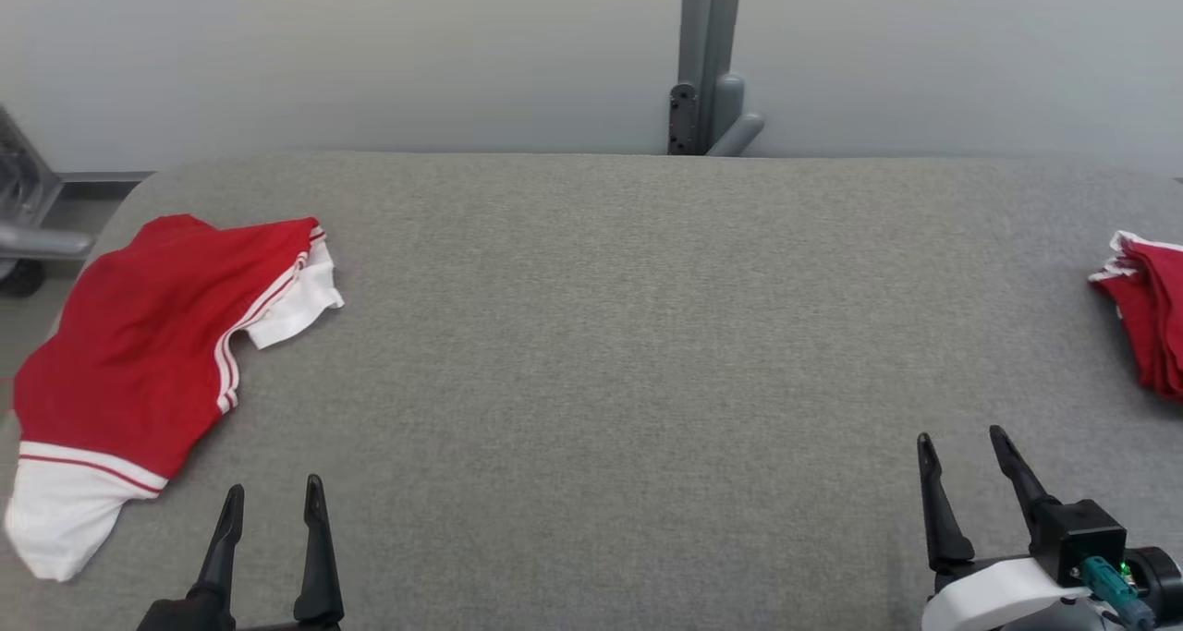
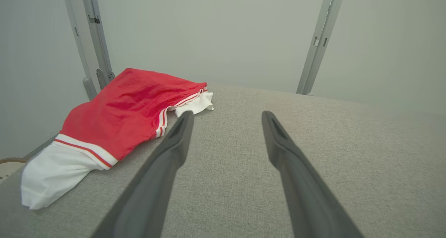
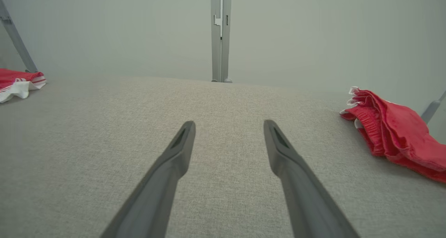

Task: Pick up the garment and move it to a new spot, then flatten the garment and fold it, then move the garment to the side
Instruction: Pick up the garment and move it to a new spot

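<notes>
**Head view:** The red-and-white garment (image 1: 139, 335) lies loosely spread at the left end of the grey desk (image 1: 601, 335). A second red garment (image 1: 1155, 308) sits folded at the far right. The left gripper (image 1: 275, 483) and right gripper (image 1: 959, 434) hover low, fingers spread wide and holding nothing.

**Left wrist view:** The garment's white end reaches the desk's edge, which is plainer here than from the head. A grasp on that end alone could let the cloth slide off.

**Right wrist view:** The folded piece shows a gathered waistband, unseen from above. With two red pieces so alike, the wrong one could be taken.
</notes>
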You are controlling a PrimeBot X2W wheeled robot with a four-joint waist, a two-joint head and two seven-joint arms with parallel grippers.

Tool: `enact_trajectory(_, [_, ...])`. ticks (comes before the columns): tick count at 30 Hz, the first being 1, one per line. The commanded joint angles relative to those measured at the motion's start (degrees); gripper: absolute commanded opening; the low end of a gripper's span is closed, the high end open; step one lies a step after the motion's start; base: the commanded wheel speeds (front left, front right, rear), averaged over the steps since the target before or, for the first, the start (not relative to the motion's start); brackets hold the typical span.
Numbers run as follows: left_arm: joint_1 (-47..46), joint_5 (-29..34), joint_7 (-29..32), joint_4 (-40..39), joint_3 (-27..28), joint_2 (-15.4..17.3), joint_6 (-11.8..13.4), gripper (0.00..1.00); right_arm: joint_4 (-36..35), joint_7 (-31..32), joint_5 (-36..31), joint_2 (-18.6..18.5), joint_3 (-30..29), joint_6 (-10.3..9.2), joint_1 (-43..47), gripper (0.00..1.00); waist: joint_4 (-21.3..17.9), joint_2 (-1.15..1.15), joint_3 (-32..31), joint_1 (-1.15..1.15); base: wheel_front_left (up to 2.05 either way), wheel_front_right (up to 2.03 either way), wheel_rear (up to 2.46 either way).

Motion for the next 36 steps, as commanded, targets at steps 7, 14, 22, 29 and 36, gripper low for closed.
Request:
enact_trajectory(7, [2.06,0.94,-0.18,0.37,1.40,0.10,-0.38,1.00,1.47,-0.17,1.92,0.00,5.63,-0.10,-0.71,1.00,13.77,0.22,-2.39,0.00,0.00,0.00,0.00])
enact_trajectory(14, [2.23,1.19,-0.18,0.04,2.94,0.10,-1.21,1.00,1.95,-0.17,2.46,-0.03,8.05,-0.10,-1.89,1.00,16.88,0.22,-2.14,0.00,0.00,0.00,0.00])
enact_trajectory(22, [-4.85,-2.53,-0.18,-0.27,2.84,0.07,-1.54,1.00,-0.10,-0.17,-1.20,-0.10,6.43,-0.10,-5.31,1.00,15.20,0.22,7.79,0.00,0.00,0.00,0.00])
enact_trajectory(29, [-19.64,-8.69,-0.12,6.53,3.03,0.02,-3.46,1.00,-2.69,-0.17,-3.47,-3.97,4.59,-0.10,-11.67,1.00,13.76,0.22,21.89,0.00,0.00,0.00,0.00])
enact_trajectory(36, [-36.14,-14.41,0.92,24.51,1.64,2.51,-4.94,1.00,-4.36,-0.17,-3.67,-6.04,4.48,-0.10,-16.15,1.00,12.96,0.22,29.38,0.00,0.00,0.00,0.00])
